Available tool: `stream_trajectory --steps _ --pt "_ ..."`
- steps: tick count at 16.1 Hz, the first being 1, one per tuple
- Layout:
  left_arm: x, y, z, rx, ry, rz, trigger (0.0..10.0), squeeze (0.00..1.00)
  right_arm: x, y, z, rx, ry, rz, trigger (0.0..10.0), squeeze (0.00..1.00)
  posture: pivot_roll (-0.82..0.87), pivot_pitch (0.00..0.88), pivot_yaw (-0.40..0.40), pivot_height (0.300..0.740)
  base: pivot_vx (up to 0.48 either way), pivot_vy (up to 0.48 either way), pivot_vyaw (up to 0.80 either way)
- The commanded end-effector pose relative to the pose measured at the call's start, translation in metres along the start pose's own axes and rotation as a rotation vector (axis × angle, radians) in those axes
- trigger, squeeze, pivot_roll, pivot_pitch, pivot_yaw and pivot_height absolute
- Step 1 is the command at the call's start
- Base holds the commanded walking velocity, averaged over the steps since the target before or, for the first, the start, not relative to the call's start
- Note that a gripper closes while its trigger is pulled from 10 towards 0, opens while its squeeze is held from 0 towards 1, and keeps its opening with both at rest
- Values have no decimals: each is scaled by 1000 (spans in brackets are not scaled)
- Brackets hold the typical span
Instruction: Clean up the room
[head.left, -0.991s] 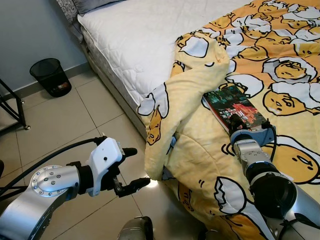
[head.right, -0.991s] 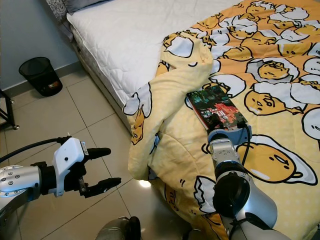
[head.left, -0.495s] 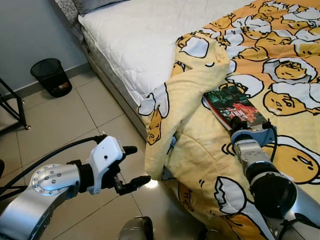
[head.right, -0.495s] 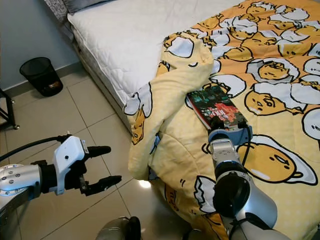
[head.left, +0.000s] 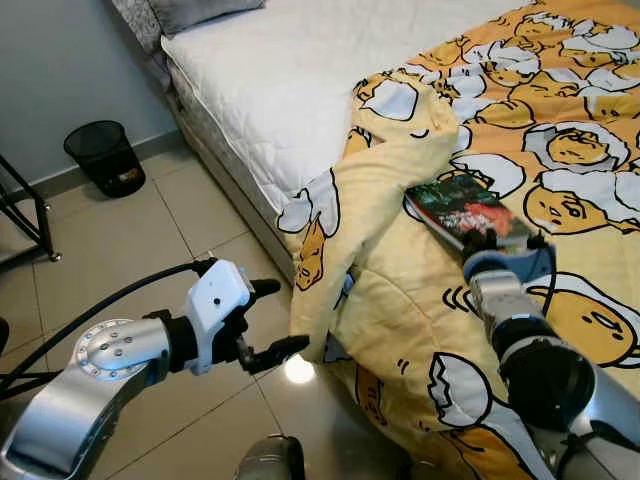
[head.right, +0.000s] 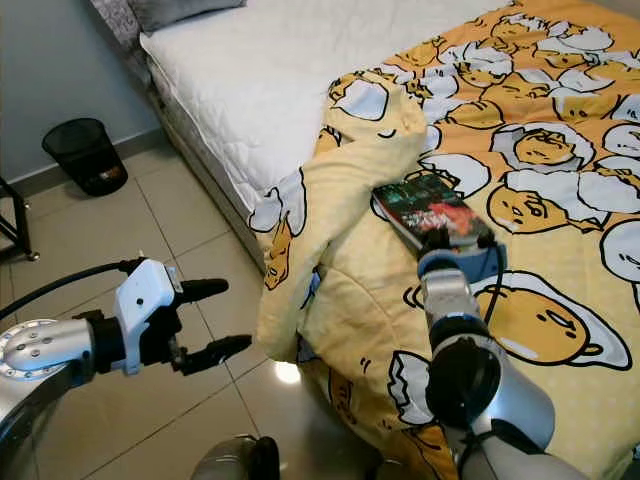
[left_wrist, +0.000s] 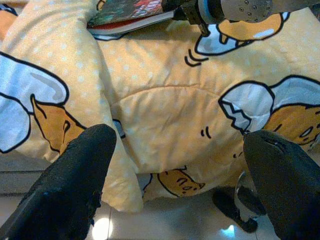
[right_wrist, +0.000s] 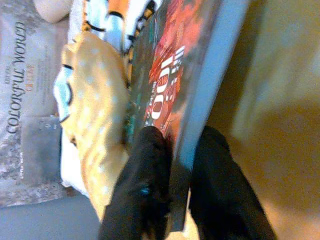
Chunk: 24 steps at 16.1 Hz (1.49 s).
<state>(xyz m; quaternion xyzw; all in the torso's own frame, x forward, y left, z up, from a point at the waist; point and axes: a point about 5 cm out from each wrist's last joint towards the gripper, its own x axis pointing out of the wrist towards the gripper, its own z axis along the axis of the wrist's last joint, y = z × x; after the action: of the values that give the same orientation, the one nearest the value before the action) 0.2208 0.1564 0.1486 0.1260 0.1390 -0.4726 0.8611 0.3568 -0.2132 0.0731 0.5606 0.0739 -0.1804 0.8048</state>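
Book (head.left: 462, 207) on the blanket (head.left: 400, 290) is pinched by my right gripper (right_wrist: 172, 175); next I lift it clear, left gripper (head.left: 272, 318) spread idle.

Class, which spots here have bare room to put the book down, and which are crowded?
Free: white mattress between pillow and quilt; floor tiles between bin and bed. Crowded: the bunched quilt fold beside the book, which the right gripper grips.

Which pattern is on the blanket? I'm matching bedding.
Yellow blanket printed with cartoon egg characters, white and orange; clearest in the left eye view.
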Motion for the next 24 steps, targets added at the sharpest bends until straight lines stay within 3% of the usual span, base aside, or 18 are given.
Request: stream_trajectory --steps 1,5,7,8,11,12,13,14,15,16,17,19,22,24 --pt "5 2 -2 -5 -13 29 10000 525 1 9 -1 -28 10 46 0 0 182 0 49 740 0 0 0" --pt "18 5 -15 -65 -84 184 10000 514 -1 4 10 -79 -30 124 0 0 63 0 43 740 0 0 0" --pt "19 9 -17 -104 -109 276 10000 522 -2 4 16 -151 -56 149 0 0 48 0 34 740 0 0 0" --pt "19 13 -19 -131 -131 392 10000 518 -6 7 23 -255 -96 196 0 0 47 0 17 740 0 0 0" --pt "18 16 -23 -146 -125 500 10000 518 -16 15 25 -385 -135 271 0 0 40 0 10 740 0 0 0" --pt "18 18 -28 -149 -102 595 10000 518 -32 23 22 -531 -178 317 0 0 17 0 7 740 0 0 0" --pt "18 18 -28 -149 -102 595 10000 518 -32 23 22 -531 -178 317 0 0 17 0 7 740 0 0 0" --pt "19 20 -28 -146 -105 669 10000 518 -48 29 11 -754 -231 337 0 0 -16 0 14 740 0 0 0" --pt "20 22 -23 -127 -123 698 10000 510 -55 30 1 -914 -271 322 10000 0 -9 0 15 740 0 0 0" --pt "20 22 -23 -127 -123 698 10000 510 -55 30 1 -914 -271 322 10000 0 -9 0 15 740 0 0 0" --pt "20 22 -20 -113 -129 721 10000 498 -62 31 -4 -1030 -305 348 10000 0 -5 0 18 740 0 0 0" --pt "16 24 -18 -87 -137 770 10000 494 -70 29 -2 -1158 -338 317 10000 0 13 0 12 740 0 0 -297" --pt "17 29 -16 -64 -139 793 10000 490 -82 29 0 -1188 -397 279 10000 0 23 0 16 740 0 0 -731" --pt "20 31 -14 -81 -156 796 10000 471 -93 24 -11 -1197 -398 253 10000 0 -3 0 33 740 0 0 -800"
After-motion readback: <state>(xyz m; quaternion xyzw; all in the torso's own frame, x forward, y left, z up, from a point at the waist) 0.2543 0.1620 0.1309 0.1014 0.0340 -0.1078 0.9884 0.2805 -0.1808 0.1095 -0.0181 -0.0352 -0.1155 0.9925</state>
